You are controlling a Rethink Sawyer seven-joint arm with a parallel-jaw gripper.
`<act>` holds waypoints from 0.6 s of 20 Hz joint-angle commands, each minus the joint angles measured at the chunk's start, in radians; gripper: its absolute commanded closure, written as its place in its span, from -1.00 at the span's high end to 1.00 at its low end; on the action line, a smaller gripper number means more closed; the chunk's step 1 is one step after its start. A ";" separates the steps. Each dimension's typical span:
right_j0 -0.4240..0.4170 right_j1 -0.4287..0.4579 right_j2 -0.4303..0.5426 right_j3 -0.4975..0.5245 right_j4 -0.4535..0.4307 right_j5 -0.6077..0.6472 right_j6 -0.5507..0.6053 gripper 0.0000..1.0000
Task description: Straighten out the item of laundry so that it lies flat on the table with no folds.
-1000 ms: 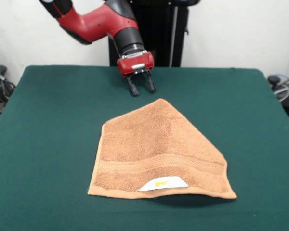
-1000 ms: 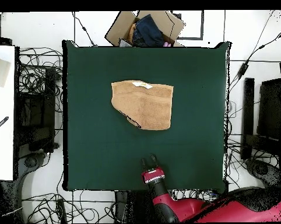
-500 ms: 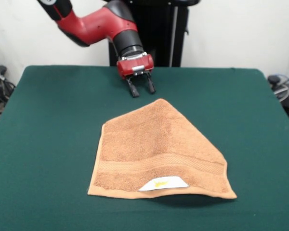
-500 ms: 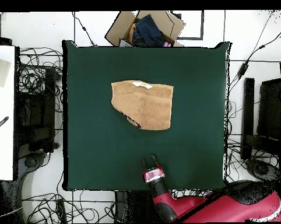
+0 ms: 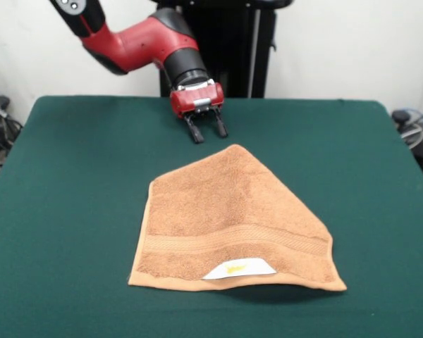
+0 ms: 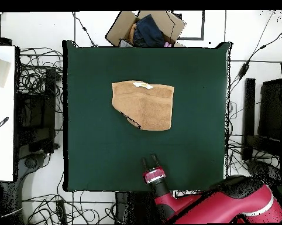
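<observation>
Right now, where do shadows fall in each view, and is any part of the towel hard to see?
Front view: soft, even light; the towel casts a dark shadow on the table under its near right edge, and the open tool only a faint one. Overhead view: no clear shadow beyond a dark line at the towel's folded lower-left edge; its white label is tiny there.

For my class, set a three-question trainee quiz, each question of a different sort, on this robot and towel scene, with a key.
1. True or false: the orange-tan terry-cloth towel lies fully flat, unfolded.
2. The red and black gripper is: A) gripping the towel, B) open, clear of the towel, C) holding the white label.
3. Fill in: the towel rests on the dark ____ felt-covered table.

Key: 1 false, one corner is folded over; 2 B; 3 green.
</observation>
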 commanded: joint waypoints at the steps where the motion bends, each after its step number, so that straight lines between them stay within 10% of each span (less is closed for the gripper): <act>1: 0.063 0.225 -0.050 -0.199 -0.021 0.357 0.385 1.00; 12: 0.158 0.234 -0.101 -0.216 0.027 0.298 0.435 1.00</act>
